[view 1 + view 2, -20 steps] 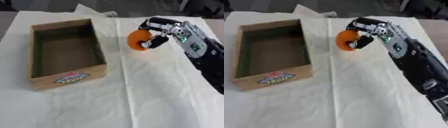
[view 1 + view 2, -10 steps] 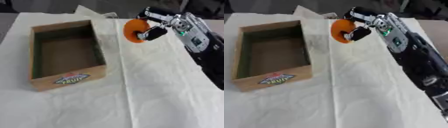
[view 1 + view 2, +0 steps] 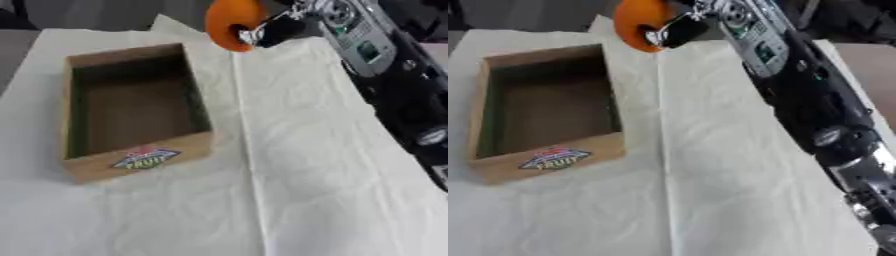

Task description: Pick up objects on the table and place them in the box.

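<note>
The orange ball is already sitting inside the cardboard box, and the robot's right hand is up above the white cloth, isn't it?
Not quite. The orange ball is not in the cardboard box, which shows nothing inside. The right hand is holding the ball up in the air, past the box's far right corner. The left eye view shows this. The hand is indeed up above the white cloth.
</note>
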